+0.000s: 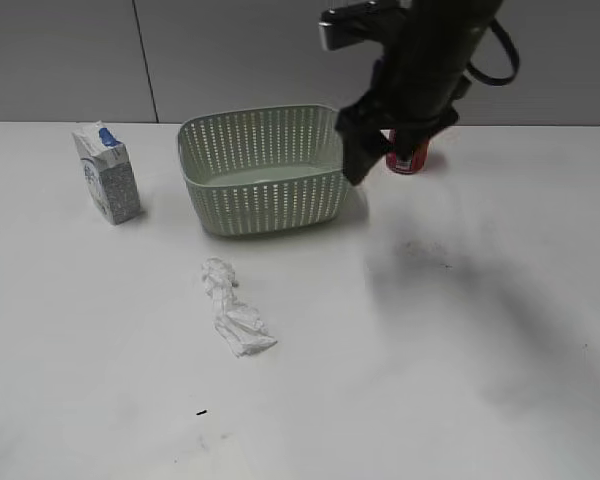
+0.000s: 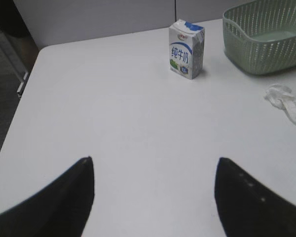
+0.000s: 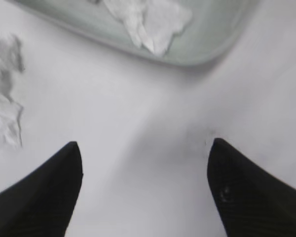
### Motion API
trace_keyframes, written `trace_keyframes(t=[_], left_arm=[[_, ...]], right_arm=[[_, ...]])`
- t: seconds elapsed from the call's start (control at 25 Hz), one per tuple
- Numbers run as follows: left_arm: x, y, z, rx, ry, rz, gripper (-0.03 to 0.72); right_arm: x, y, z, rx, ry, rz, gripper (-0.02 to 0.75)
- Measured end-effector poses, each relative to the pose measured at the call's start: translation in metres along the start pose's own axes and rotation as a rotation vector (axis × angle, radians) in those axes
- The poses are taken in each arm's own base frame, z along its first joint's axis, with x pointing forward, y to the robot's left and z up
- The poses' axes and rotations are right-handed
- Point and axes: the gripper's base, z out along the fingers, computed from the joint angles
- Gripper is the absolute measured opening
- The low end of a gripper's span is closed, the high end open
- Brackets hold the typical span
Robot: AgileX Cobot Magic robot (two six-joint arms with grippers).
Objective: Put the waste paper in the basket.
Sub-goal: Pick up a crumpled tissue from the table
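Lying twisted on the white table (image 1: pixel 460 400), a waste paper wad (image 1: pixel 234 308) in front of the sage-green basket (image 1: pixel 265 172), another wad (image 3: pixel 148 19) inside it, blurred, right gripper (image 3: pixel 144 190) spread empty beside the rim, half hiding a red can (image 1: pixel 408 160), left gripper (image 2: pixel 155 197) spread empty, milk carton (image 2: pixel 187 48) upright beyond.

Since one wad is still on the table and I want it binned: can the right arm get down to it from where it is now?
Probably yes. The right gripper hangs open and empty beside the basket, and the waste paper lies on bare table in front of the basket with nothing around it. Only the basket's near corner sits near the path.
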Motion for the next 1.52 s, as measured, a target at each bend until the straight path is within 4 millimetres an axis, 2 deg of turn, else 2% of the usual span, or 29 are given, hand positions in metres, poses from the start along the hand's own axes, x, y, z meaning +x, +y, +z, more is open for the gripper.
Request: trace_keyframes(t=[0.12, 0.2, 0.4, 0.52, 0.6, 0.76, 0.92, 1.08, 1.16, 1.36, 1.52], left_arm=[[-0.010, -0.001, 0.010, 0.027, 0.052, -0.006, 0.559], [-0.024, -0.003, 0.017, 0.060, 0.071, 0.010, 0.559], [-0.063, -0.003, 0.051, 0.119, 0.138, 0.024, 0.559], [-0.088, -0.006, 0.078, 0.163, 0.179, 0.043, 0.559], [-0.105, -0.013, 0.100, 0.205, 0.232, 0.081, 0.559], [-0.132, -0.042, 0.152, 0.298, 0.343, 0.204, 0.559], [-0.139, -0.082, 0.209, 0.371, 0.458, 0.303, 0.559], [-0.127, -0.115, 0.257, 0.414, 0.573, 0.360, 0.559], [-0.119, -0.129, 0.274, 0.432, 0.619, 0.391, 0.559], [-0.095, -0.156, 0.308, 0.473, 0.710, 0.475, 0.559], [-0.077, -0.166, 0.330, 0.486, 0.772, 0.515, 0.559]], right_arm=[[0.016, -0.035, -0.005, 0.007, 0.113, 0.084, 0.594], [0.024, -0.061, -0.011, 0.021, 0.128, 0.148, 0.594], [0.057, -0.120, -0.040, 0.069, 0.113, 0.309, 0.594], [0.084, -0.138, -0.062, 0.094, 0.109, 0.381, 0.594], [0.101, -0.140, -0.075, 0.105, 0.108, 0.414, 0.594], [0.134, -0.126, -0.099, 0.132, 0.064, 0.436, 0.593], [0.170, -0.099, -0.113, 0.153, 0.001, 0.435, 0.593], [0.211, -0.072, -0.120, 0.175, -0.052, 0.431, 0.593], [0.229, -0.060, -0.123, 0.185, -0.078, 0.429, 0.593], [0.274, -0.029, -0.131, 0.219, -0.172, 0.416, 0.593], [0.306, -0.008, -0.133, 0.243, -0.246, 0.413, 0.593]])
